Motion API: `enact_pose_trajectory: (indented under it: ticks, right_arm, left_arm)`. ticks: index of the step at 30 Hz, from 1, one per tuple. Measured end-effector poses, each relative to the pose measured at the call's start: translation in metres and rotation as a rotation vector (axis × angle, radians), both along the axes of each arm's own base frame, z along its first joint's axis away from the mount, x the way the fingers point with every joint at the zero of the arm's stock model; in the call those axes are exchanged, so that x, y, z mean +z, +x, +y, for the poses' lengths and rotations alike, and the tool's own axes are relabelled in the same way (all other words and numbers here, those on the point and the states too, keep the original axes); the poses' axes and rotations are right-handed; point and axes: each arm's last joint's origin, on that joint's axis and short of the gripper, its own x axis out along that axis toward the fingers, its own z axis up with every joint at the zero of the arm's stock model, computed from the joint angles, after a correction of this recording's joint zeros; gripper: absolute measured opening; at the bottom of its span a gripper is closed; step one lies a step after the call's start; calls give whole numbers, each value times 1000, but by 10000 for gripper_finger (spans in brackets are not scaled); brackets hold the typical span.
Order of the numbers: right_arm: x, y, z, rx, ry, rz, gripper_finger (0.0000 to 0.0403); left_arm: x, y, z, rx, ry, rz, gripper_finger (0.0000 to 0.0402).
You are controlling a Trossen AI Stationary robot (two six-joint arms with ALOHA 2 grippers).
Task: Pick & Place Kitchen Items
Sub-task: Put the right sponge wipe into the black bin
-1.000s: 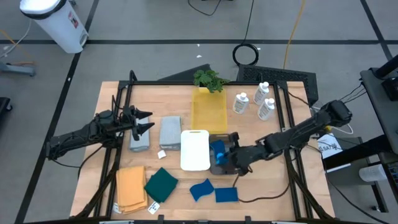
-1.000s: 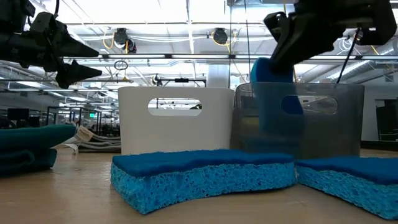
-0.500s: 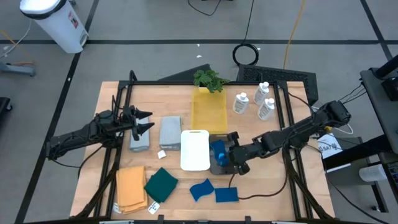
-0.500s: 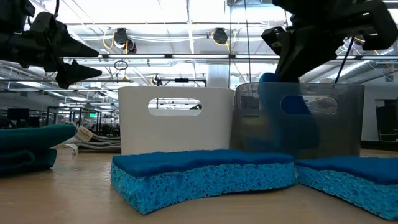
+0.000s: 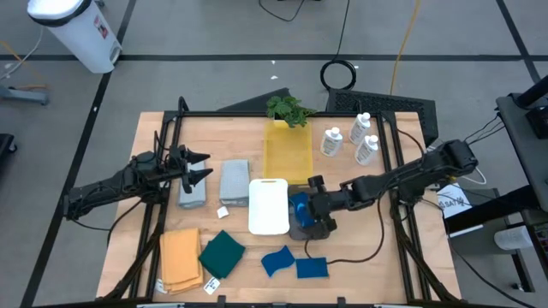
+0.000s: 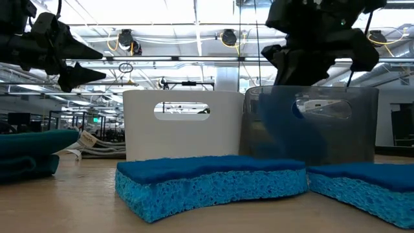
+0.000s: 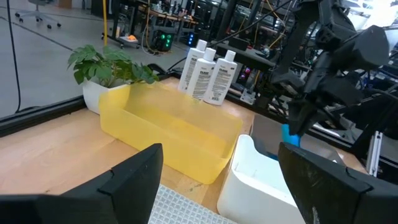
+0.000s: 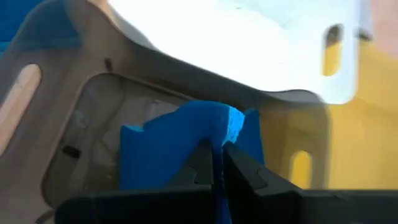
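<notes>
Progress check: right gripper [image 5: 310,208] is clamped tight on one blue sponge [image 5: 299,206], lowered into the grey bin [image 6: 310,123] mid-table, not let go yet. Left gripper [image 5: 199,167] hangs wide open and empty at 9 o'clock. Two sponges [image 5: 295,263] at 6 o'clock, cloths [image 5: 199,257] at 7, bottles [image 5: 349,139] at 1 all untouched, so mostly undone.

Looked straight down on the whole worktop [image 5: 360,257] from overhead; sat level at its near edge, facing the room. Rode each wrist, close in. Shared the white bin [image 5: 269,205] and grey bin [image 6: 323,129].
</notes>
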Motion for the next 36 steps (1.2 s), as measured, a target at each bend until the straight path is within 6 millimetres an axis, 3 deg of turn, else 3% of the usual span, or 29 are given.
enact_pose_trajectory:
  ticks: [25,30,36]
  right_arm:
    - [1,10,-14,-67,44,-68,2]
    - [-2,10,-14,-73,58,-116,23]
    - [-5,11,-14,-73,72,-171,80]
  left_arm:
    - [0,0,0,0,0,1,324]
    - [0,0,0,0,0,0,324]
    - [0,0,0,0,0,0,324]
